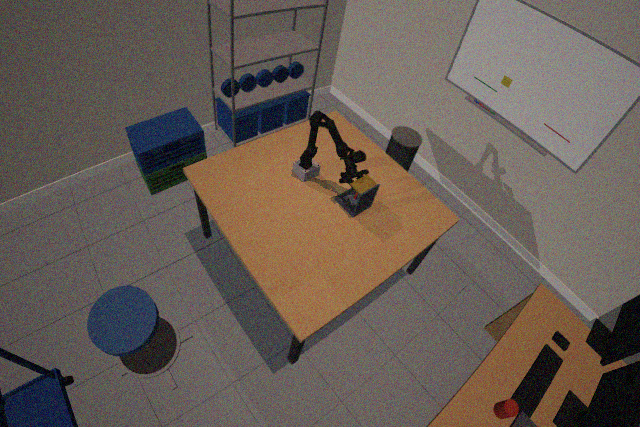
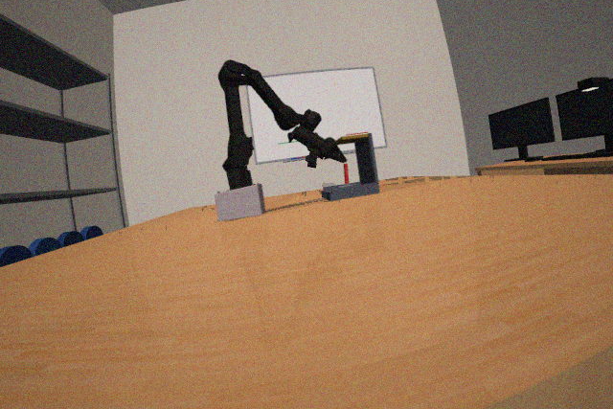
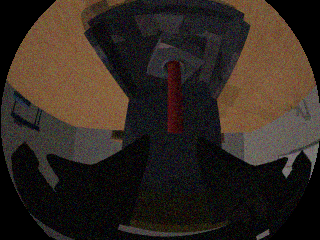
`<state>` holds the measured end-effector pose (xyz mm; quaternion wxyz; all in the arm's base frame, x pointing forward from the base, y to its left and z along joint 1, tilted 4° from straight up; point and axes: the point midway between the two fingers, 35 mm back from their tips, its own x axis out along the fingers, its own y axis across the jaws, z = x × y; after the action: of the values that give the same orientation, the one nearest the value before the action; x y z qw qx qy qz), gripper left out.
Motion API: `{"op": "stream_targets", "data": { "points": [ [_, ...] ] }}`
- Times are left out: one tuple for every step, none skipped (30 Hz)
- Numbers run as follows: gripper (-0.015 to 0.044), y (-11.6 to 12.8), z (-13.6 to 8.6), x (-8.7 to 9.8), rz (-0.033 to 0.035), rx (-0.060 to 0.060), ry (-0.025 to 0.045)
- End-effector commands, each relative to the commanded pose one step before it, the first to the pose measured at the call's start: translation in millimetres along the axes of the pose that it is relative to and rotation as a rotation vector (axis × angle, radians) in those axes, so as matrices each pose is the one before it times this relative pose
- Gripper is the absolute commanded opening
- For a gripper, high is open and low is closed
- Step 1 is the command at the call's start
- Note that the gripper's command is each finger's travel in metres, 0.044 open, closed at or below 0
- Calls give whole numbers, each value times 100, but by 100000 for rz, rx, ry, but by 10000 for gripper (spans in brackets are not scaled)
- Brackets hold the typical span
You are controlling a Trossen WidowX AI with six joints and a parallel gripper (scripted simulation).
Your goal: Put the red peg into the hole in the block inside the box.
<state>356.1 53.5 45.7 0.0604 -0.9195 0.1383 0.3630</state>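
Note:
The red peg (image 1: 355, 196) (image 2: 346, 173) (image 3: 175, 100) stands upright in the hole of the grey block (image 3: 157, 61), inside the dark box (image 1: 370, 200) (image 2: 367, 162) (image 3: 142, 112). How deep it sits is hard to tell. The yellowish roof (image 1: 364, 184) (image 2: 354, 137) sticks out from the back wall above the peg. My gripper (image 2: 345, 161) (image 3: 173, 141) is open and empty. Its fingertips are close to the peg's top, below roof height in the exterior view, with a gap between each finger and the peg in the wrist view.
The box floor (image 2: 353, 191) reaches out in front of the peg toward the arm's pale base block (image 1: 305, 170) (image 2: 239, 202). The box stands on the wooden table (image 1: 289, 226) (image 2: 297, 295). The roof's front edge is close to the gripper.

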Motion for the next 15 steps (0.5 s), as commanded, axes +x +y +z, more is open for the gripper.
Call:
{"op": "stream_targets", "data": {
  "points": [
    [141,-1,10,22,13,-17,-4],
    [115,0,0,0,0,0,0],
    [89,0,0,0,0,0,0],
    [62,0,0,0,0,0,0],
    [36,0,0,0,0,0,0],
    [30,0,0,0,0,0,0],
    [23,0,0,0,0,0,0],
    [16,0,0,0,0,0,0],
    [10,0,0,0,0,0,0],
    [3,0,0,0,0,0,0],
    [0,0,0,0,0,0,0],
    [0,0,0,0,0,0,0],
    [0,0,0,0,0,0,0],
    [0,0,0,0,0,0,0],
    [0,0,0,0,0,0,0]
  ]
}}
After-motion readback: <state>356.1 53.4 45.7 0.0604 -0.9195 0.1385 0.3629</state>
